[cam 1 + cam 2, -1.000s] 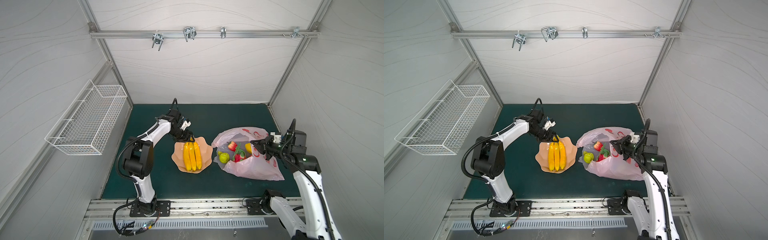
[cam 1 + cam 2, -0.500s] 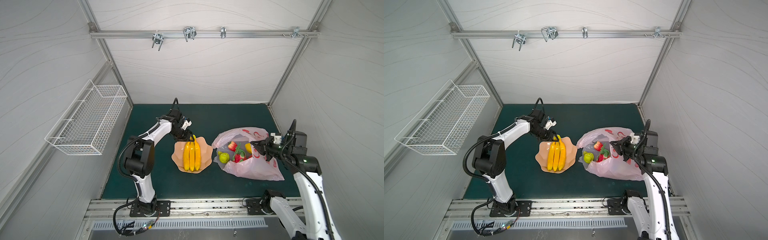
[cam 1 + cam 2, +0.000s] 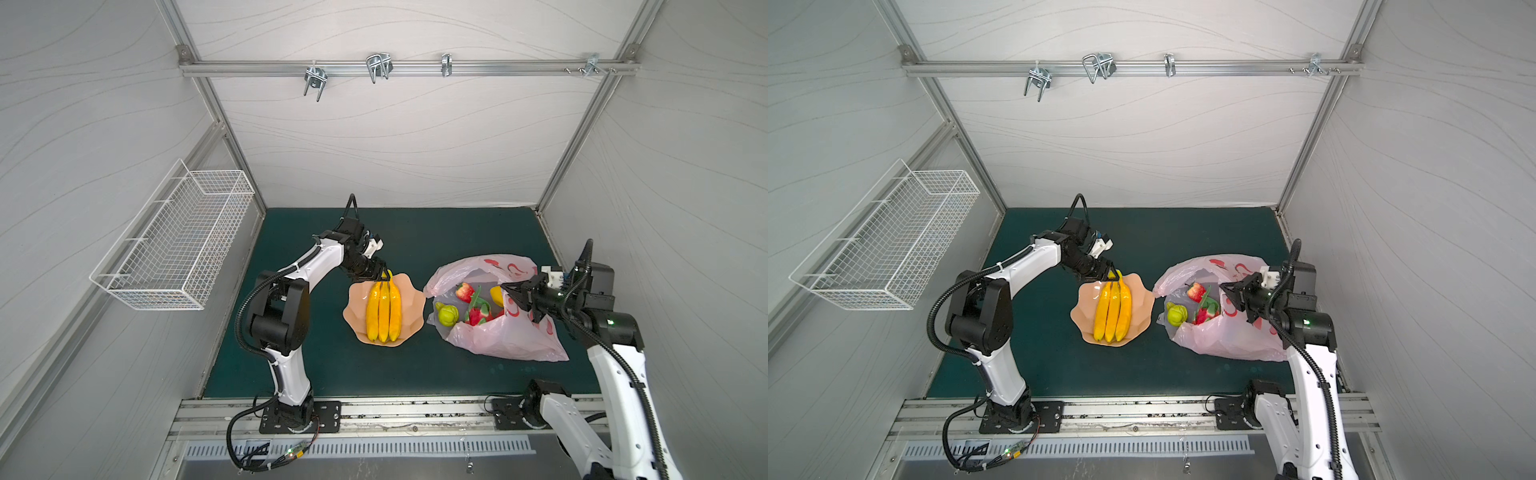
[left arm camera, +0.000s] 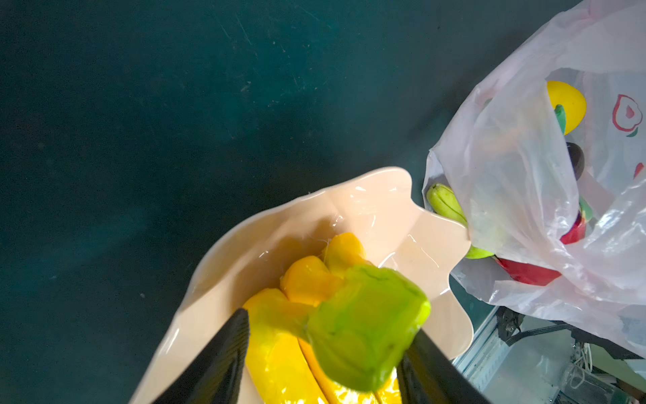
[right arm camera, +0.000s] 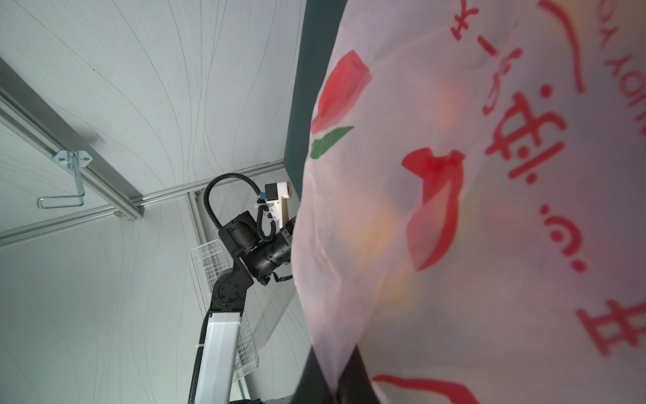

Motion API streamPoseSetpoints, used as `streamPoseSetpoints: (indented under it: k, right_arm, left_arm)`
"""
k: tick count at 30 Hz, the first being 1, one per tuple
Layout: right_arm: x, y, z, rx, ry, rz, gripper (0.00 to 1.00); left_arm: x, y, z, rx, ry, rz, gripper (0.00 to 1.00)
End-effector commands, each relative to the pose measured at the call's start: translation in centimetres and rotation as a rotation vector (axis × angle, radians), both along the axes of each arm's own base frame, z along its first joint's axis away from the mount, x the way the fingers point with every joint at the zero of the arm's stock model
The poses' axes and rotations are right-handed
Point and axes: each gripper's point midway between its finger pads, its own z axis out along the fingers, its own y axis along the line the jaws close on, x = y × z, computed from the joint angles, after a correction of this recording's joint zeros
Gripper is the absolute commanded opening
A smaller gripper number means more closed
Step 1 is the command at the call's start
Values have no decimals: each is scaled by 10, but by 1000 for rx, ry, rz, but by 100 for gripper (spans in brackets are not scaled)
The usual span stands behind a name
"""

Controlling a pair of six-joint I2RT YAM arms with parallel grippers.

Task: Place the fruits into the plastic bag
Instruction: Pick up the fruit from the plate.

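Note:
A yellow banana bunch (image 3: 384, 311) lies on the peach scalloped plate (image 3: 355, 303). Its green stem end (image 4: 367, 321) points to the far rim. My left gripper (image 3: 385, 272) is at that end, with one finger against the yellow necks and the other against the stem. My right gripper (image 3: 509, 291) is shut on the rim of the plastic bag (image 3: 511, 336) and holds its mouth up, facing the plate. In the bag lie an apple (image 3: 464, 291), a green pear (image 3: 448, 313), a dragon fruit (image 3: 478, 313) and a lemon (image 3: 496, 294). The left wrist view also shows a dark avocado (image 4: 575, 161) there.
The bag's mouth lies close to the plate's right edge. A white wire basket (image 3: 174, 249) hangs on the left wall above the green mat (image 3: 415, 232). Metal hooks (image 3: 378, 68) hang from the rail at the back. The enclosure walls stand close on three sides.
The bunch's stem end has shifted a little toward the plate's far rim together with my left gripper. The right arm and the bag have not moved.

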Motion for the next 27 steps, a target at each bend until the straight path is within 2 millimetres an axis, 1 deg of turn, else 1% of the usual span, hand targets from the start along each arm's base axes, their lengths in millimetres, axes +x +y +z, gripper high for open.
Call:
streamPoseSetpoints:
  k: [1,8,13,16,22,24,27]
  right_arm:
    - [-3,0,10,-3,-23,1,7]
    - [-2,0,10,-3,-17,1,7]
    - [-1,-1,10,-4,-20,2,7]
    - [-2,0,11,-4,-20,3,7]
    - [-1,-1,12,-6,-22,1,7]
    - [-2,-1,12,-6,-21,2,7]
    - [-2,-1,11,-7,-19,1,7]
  left_arm:
    - [16,-8,27,-32,-105,-24,67]
    - [12,-22,28,-85,-113,-63,70]
    - [9,-28,24,-95,-96,-79,68]
    - [8,-28,19,-88,-85,-81,63]
    - [2,-24,17,-69,-98,-90,50]
    - [0,-23,14,-63,-91,-89,44]
    - [-2,-22,8,-63,-77,-86,40]
